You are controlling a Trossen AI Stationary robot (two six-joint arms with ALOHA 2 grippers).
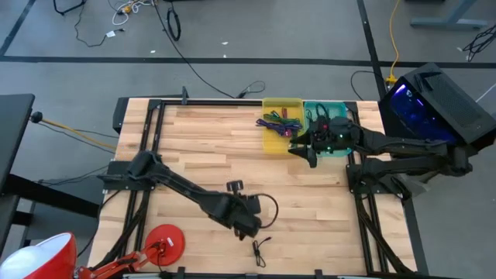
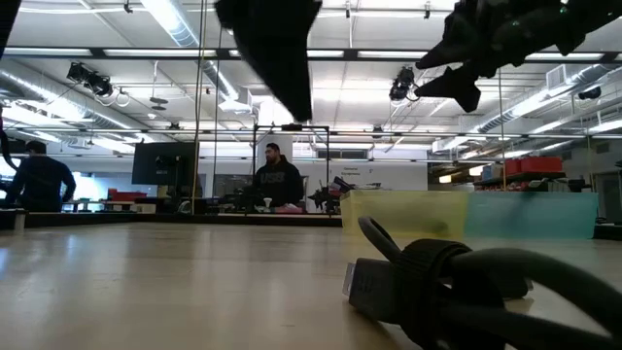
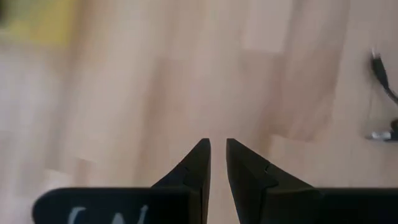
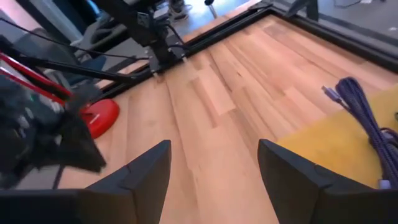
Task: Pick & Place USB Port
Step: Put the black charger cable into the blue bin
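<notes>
Two people sit beyond the wooden table [image 1: 232,147]; right claw [image 4: 214,168] spread, left claw [image 3: 217,155] nearly pressed together.

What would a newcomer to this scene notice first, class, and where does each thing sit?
The yellow bin holding purple cables stands at the table's far edge, beside a teal bin. The right gripper hovers by them, jaws open. A coiled black cable lies near the low camera.

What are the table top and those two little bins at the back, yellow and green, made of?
The table top looks like wood: pale glued strips with grain lines and a smooth, slightly glossy finish. The yellow bin and the green bin look like thin plastic; in the low view their walls are translucent, light showing through. That is a guess from looks alone.
</notes>
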